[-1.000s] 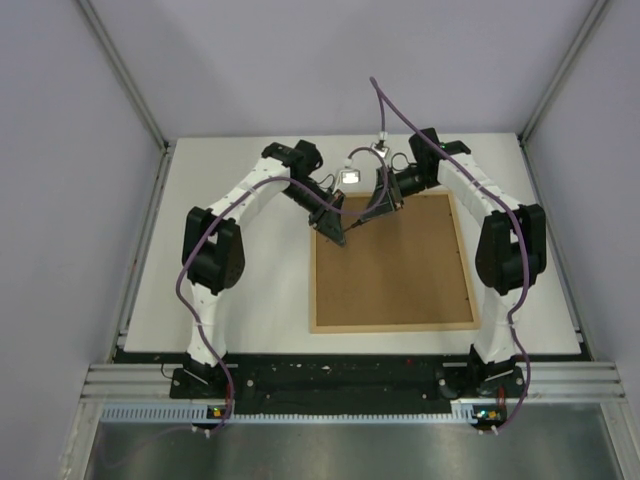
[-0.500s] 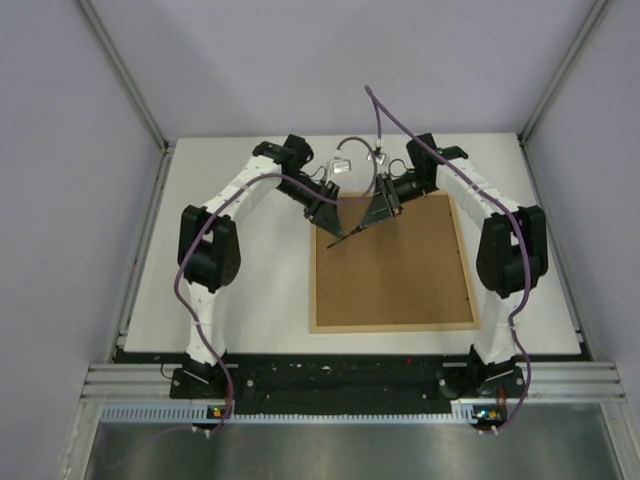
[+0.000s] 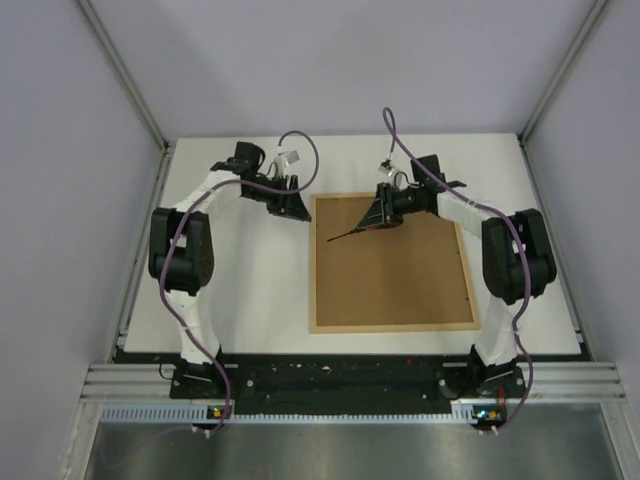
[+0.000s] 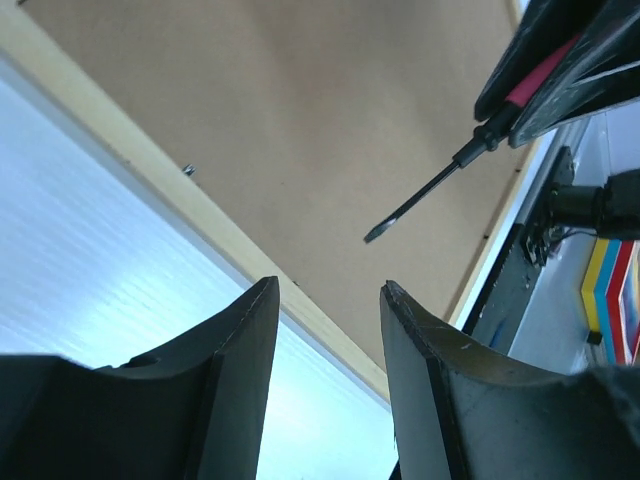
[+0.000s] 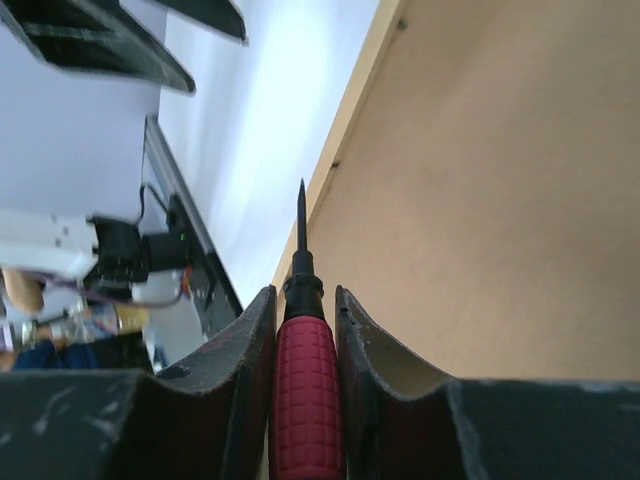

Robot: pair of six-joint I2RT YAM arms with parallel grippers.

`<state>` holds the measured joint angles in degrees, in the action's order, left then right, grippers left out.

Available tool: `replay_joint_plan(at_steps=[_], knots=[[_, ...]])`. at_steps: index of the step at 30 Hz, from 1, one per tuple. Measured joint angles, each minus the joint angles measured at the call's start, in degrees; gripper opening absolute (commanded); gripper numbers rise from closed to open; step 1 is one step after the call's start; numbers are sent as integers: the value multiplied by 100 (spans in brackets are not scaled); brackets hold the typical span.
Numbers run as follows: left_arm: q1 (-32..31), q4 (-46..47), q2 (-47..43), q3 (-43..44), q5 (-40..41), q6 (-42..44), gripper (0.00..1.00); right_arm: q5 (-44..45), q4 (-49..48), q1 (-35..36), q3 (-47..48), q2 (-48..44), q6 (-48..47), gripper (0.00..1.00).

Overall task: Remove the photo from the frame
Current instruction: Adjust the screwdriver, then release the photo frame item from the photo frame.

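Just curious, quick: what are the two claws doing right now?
Left gripper: open, empty.
Right gripper: shut on the screwdriver.

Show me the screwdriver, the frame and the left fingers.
screwdriver [image 5: 305, 400]: right wrist view, on its red handle.
frame [image 3: 395, 326]: top external view, on the pale wooden rim nearest the arm bases.
left fingers [image 4: 245, 390]: left wrist view, on one dark finger.
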<state>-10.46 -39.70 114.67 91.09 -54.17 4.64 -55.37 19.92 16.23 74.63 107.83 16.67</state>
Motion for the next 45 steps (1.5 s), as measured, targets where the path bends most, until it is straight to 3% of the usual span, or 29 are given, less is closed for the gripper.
replay_joint_plan(at_steps=[7, 14, 45], knots=[[2, 726, 63, -621, 404, -597, 51, 568, -2105, -66, -439, 155, 1493, 0], [57, 1156, 278, -737, 459, -942, 49, 776, -3296, -140, -562, 564, 2052, 0], [98, 1899, 927, -813, 540, -2002, 33, 702, -3421, 76, -345, 1270, 1687, 0]])
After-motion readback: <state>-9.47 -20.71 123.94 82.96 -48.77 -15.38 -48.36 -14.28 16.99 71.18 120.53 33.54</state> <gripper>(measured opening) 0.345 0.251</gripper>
